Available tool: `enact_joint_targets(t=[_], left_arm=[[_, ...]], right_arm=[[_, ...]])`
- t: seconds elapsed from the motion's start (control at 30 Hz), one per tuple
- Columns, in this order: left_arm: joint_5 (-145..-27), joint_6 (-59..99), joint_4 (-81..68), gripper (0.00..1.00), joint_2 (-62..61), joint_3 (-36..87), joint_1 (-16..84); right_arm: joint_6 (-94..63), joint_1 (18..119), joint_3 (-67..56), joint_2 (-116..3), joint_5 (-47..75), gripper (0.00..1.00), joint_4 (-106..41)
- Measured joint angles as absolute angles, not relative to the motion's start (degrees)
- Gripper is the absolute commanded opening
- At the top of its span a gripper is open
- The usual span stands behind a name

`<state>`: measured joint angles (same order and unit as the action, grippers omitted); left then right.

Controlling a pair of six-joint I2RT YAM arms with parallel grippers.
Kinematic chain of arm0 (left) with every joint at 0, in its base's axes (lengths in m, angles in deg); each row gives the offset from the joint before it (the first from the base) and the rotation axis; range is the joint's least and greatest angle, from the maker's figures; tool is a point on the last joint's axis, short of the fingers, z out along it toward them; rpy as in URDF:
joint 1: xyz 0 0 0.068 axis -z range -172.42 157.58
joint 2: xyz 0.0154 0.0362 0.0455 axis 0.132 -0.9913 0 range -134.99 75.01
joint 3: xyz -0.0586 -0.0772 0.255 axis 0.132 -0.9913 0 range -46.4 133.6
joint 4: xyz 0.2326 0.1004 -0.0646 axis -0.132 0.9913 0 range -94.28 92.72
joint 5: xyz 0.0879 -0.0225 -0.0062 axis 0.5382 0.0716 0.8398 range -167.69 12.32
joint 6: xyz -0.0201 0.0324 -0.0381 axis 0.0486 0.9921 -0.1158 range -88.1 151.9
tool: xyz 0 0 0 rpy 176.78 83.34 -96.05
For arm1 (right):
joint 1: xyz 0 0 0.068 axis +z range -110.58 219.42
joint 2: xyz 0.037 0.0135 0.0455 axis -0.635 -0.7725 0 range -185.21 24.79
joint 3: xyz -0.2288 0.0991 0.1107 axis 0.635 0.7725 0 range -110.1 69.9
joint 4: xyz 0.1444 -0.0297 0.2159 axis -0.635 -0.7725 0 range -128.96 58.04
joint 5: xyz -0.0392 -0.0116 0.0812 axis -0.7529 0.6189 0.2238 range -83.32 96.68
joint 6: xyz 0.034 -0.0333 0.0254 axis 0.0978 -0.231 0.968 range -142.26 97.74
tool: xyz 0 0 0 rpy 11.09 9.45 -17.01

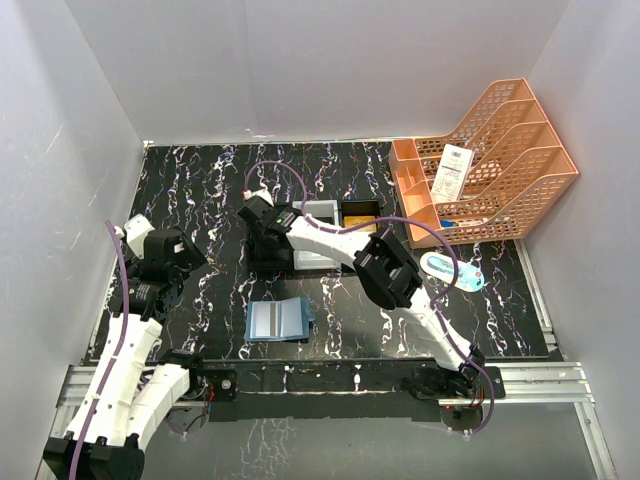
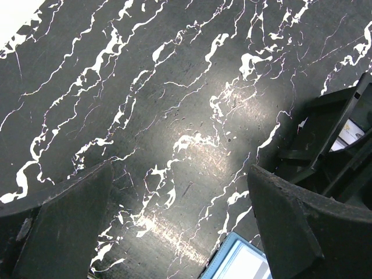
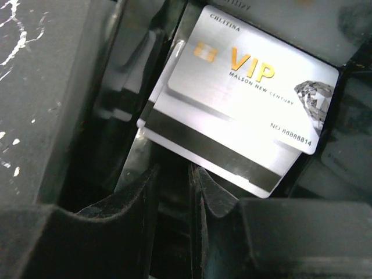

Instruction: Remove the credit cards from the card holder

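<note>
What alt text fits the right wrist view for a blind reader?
Silver cards lie overlapped in a dark tray, the top one face up with gold VIP lettering, one beneath showing a magnetic stripe. The right gripper, fingers close together and empty, fills the bottom edge.

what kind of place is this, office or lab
Probably a robot lab test cell dressed as a desk: white walls box in a black marbled table, a left arm and right arm sit on a metal rail, and an orange file rack stands back right.
</note>
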<state>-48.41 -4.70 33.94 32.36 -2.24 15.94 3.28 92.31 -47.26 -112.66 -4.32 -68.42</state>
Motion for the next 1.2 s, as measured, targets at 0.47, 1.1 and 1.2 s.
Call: enact_joint_targets(t=[0.47, 1.1, 1.2], left_arm=[[-48.58, -4.56, 33.94, 0.99, 32.18, -2.24, 15.94], [-48.74, -4.54, 33.94, 0.99, 32.09, -2.26, 15.94], [-48.82, -4.54, 33.94, 0.99, 32.09, -2.26, 15.94]], right_arm=[[3.74, 92.87, -48.51, -115.32, -17.44, 0.32, -64.67], [4.9, 92.55, -45.03, -110.12, -11.4, 0.41, -60.4], [4.86, 92.55, -45.01, -106.01, -11.08, 0.41, -60.58]])
